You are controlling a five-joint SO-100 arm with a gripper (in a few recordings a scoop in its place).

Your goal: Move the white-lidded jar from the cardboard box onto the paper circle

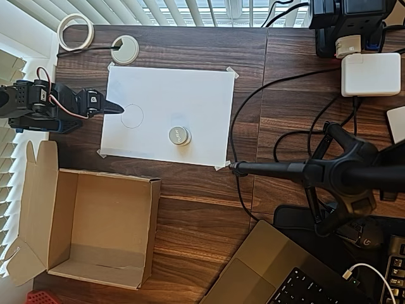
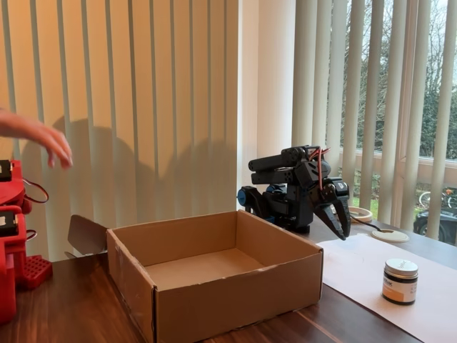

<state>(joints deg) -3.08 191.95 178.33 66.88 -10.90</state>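
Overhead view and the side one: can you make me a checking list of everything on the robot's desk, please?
Surface: dark wood table, with a white paper sheet taped at its corners.
Job's things: white-lidded jar stands upright on the sheet, outside the cardboard box, which looks empty. The jar is right of the paper circle, not in it.
Clutter: tape roll, white grommet, white charger, laptop, camera stand.
Grippers: gripper at the sheet's left edge, holding nothing; shut.
Cables: black cables loop right of the sheet.
Surroundings: blinds, window; a person's hand at the fixed view's left.
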